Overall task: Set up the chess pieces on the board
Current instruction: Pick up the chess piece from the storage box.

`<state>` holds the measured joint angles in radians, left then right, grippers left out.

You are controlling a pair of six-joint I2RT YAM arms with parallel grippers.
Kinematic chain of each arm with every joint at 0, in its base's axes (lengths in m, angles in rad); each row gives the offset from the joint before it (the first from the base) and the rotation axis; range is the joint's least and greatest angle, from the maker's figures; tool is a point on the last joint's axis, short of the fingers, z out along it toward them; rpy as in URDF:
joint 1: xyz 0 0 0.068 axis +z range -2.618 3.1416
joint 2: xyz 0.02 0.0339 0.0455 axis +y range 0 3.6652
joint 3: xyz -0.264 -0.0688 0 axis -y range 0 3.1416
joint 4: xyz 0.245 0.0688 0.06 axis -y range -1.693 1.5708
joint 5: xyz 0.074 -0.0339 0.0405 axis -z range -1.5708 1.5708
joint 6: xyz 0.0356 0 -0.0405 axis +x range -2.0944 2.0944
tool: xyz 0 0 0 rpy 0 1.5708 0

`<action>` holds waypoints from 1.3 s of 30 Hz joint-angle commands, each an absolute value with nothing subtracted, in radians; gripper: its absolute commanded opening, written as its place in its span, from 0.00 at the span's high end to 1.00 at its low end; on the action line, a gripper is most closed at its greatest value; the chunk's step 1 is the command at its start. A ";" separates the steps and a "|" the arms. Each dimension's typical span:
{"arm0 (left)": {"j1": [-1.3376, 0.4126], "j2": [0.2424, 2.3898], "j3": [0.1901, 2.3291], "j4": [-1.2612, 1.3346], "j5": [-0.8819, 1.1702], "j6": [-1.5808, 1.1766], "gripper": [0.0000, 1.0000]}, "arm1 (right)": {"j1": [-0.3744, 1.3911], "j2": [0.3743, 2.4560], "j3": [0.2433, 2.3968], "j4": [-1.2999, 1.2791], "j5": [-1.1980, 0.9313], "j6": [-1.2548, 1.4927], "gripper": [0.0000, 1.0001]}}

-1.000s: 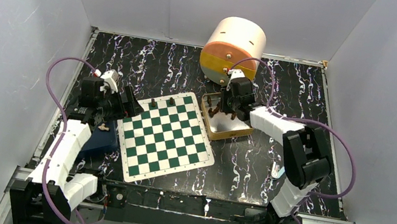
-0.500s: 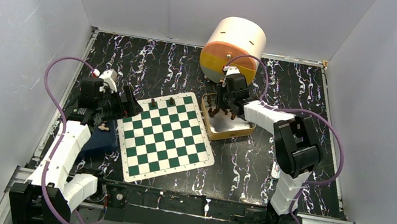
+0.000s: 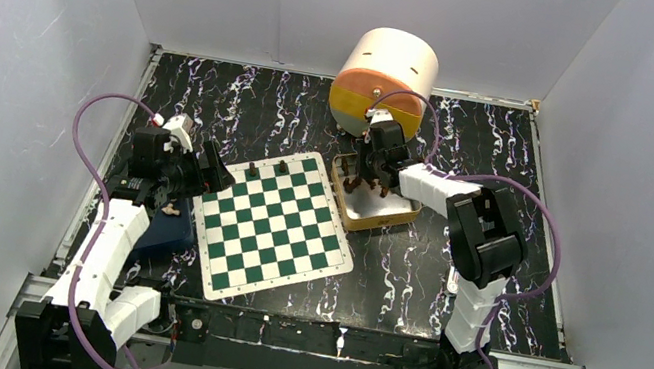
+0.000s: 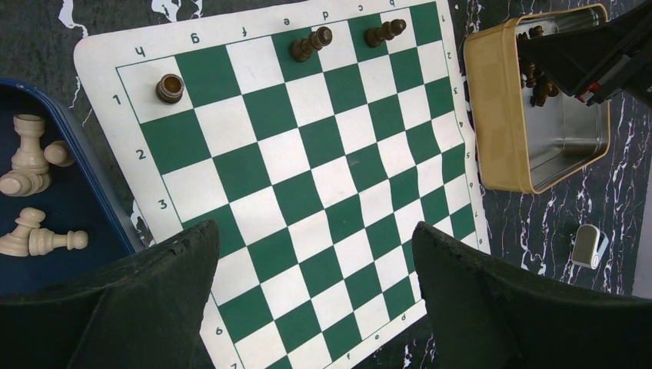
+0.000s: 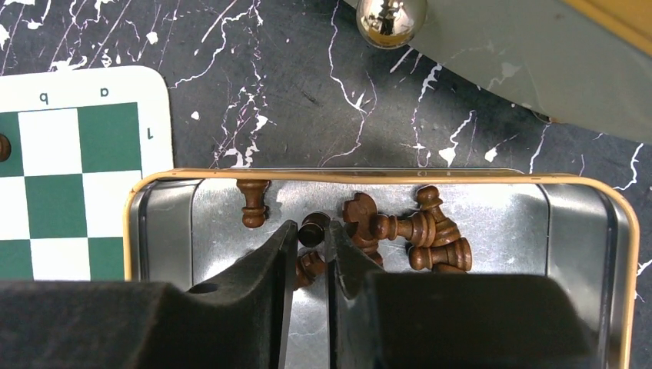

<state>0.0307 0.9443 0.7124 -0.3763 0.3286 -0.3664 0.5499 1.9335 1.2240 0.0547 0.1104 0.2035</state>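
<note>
checkered board (image 4: 338, 181), three dark chess pieces (image 4: 311, 44) on it

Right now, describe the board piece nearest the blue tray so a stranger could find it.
Find the green-and-white board, then its corner beside the blue tray. The brown piece stands alone there on white square h1; the other two pieces stand farther along that edge row.

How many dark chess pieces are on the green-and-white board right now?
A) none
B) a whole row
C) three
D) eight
C: the left wrist view shows just three dark brown chess pieces on the green-and-white checkered board, one near its corner and two further along the same edge. More pieces lie in the gold-rimmed metal tin.
</note>
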 commanded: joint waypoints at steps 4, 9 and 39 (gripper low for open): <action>0.029 0.920 0.724 -0.387 0.322 -0.354 0.08 | 0.547 1.934 1.277 0.067 0.138 0.183 0.79; 0.029 0.920 0.723 -0.388 0.322 -0.354 0.08 | 0.548 1.920 1.284 0.047 0.160 0.169 0.83; 0.030 0.920 0.726 -0.396 0.301 -0.358 0.07 | 0.599 1.786 1.375 -0.092 0.095 0.190 0.86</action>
